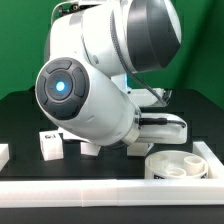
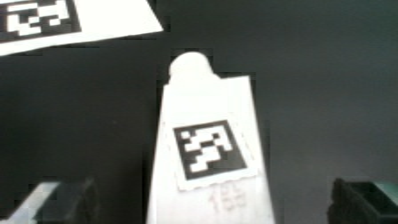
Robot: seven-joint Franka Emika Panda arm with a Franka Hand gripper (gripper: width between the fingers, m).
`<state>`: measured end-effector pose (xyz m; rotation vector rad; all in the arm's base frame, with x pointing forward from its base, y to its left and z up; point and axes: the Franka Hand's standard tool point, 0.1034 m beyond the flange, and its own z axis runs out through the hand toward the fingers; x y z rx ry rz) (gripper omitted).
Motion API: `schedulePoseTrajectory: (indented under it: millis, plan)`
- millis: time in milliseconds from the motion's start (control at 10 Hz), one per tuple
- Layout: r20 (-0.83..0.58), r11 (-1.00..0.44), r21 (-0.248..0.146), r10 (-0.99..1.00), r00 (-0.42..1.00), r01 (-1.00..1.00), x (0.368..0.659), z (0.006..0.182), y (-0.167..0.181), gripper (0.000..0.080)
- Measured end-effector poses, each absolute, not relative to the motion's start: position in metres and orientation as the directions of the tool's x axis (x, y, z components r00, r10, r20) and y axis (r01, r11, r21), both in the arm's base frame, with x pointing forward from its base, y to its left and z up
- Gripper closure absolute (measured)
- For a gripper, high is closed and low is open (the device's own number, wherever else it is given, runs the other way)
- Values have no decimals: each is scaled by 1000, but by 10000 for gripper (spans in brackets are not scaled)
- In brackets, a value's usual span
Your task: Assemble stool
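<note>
Here the gripper (image 2: pixel 210 204) stands wide open and holds nothing. In the wrist view its two dark fingertips (image 2: pixel 50 203) flank a white plastic blocky leg (image 2: pixel 214 140) with a black-and-white square tag on its face. The leg lies flat on the black table (image 2: pixel 89 120), with a clear gap to each fingertip. Beyond the leg's rounded end is a flat white tagged sheet (image 2: pixel 63 25), possibly the marker board, though only its corner shows.

In the exterior view the white robot arm (image 1: pixel 100 85) hides the gripper. The thick round white plastic disc seat (image 1: pixel 178 166) lies at the exterior view's right, sockets up, just beside the long white border rail (image 1: pixel 90 190). A second short white leg (image 1: pixel 48 146) sits at the exterior view's left, well apart from the seat.
</note>
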<state>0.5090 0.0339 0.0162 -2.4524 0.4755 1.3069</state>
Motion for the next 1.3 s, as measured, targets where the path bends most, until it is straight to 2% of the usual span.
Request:
schedulePoseTrajectory:
  millis: [600, 700, 800, 900, 1000, 1300]
  plan:
    - [-808, -893, -134, -152, 569, -430, 515, 5, 34, 151]
    - [-808, -893, -134, -152, 569, -429, 515, 4, 35, 275]
    - [-807, -893, -134, -153, 571, -429, 515, 4, 35, 275]
    - [-807, -894, -139, -147, 572, -425, 515, 4, 35, 425]
    - [-807, -895, -144, -140, 573, -422, 513, 4, 35, 478]
    - [-809, -898, -157, -122, 575, -412, 507, 4, 36, 478]
